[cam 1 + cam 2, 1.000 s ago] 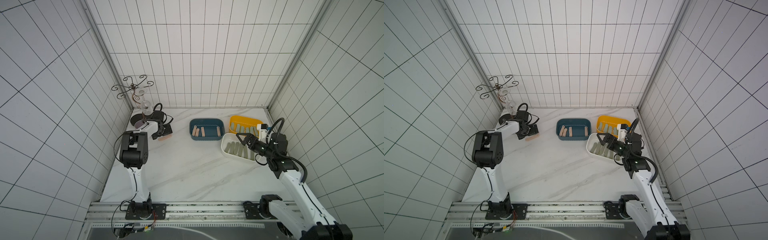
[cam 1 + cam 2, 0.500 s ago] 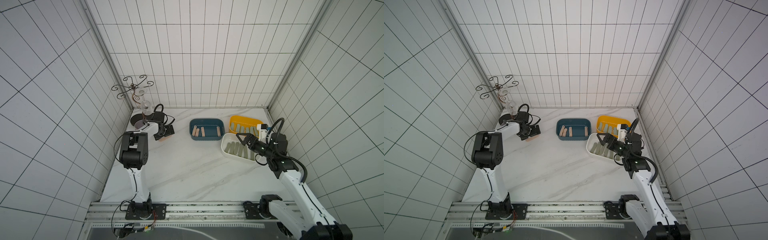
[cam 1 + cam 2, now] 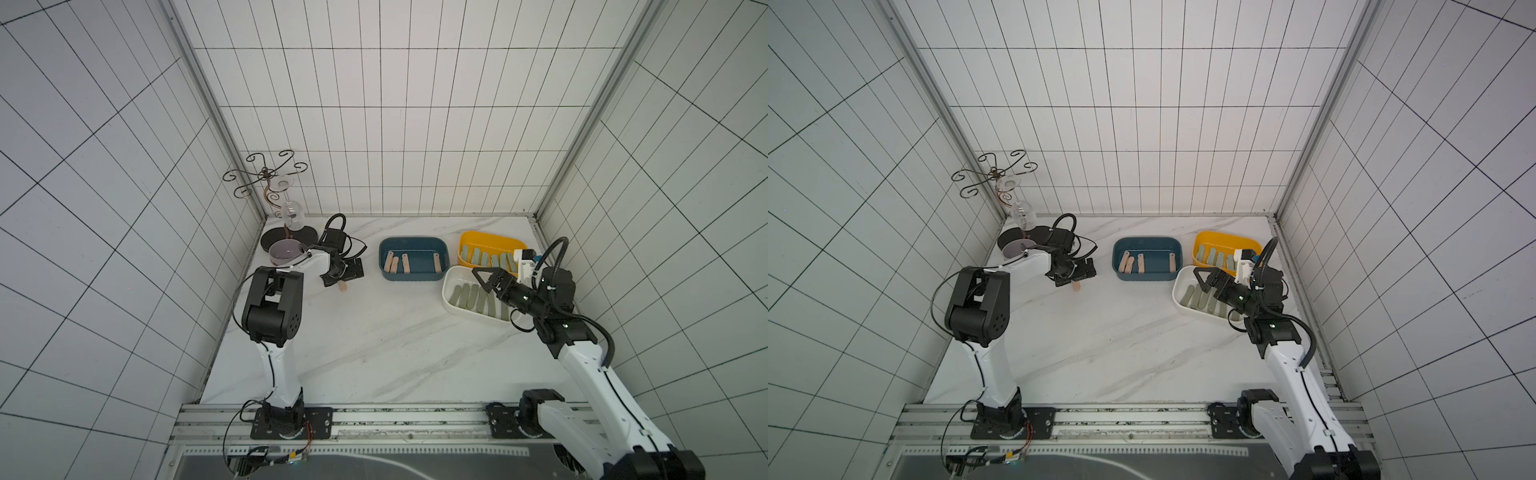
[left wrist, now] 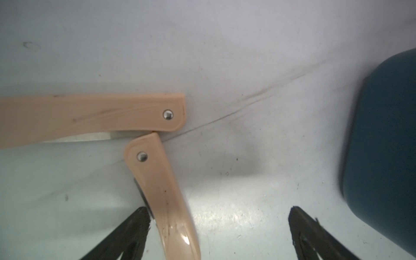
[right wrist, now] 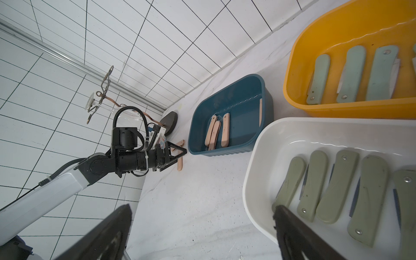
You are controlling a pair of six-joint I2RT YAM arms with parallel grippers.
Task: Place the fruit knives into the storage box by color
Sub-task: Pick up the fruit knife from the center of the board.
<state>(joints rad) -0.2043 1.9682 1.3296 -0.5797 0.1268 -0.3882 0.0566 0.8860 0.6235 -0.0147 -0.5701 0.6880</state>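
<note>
Since a second ago the left gripper (image 4: 218,212) has slid a little toward the blue box (image 3: 413,243), and its jaws stay spread wide, gripping nothing. The right gripper (image 5: 202,210) has not moved. It is just as wide and empty, over the edge of the white box (image 3: 448,291).

We see a glass stand (image 3: 266,183) in the back left corner, close behind the left arm. Two loose knives (image 4: 157,186), both pink, lie on the table (image 3: 374,353), the end of one touching the other's side. One runs in between the fingers, close against one of them. Four pink knives (image 3: 405,262) lie in the blue box, mint knives (image 3: 484,258) in the yellow box (image 3: 490,239) by the right wall, and olive knives (image 3: 467,296) in the white box. In front of the boxes the table is open room.

In both top views the left gripper covers all but one end of the loose knives, and the right arm hides the last mint and olive knives.
</note>
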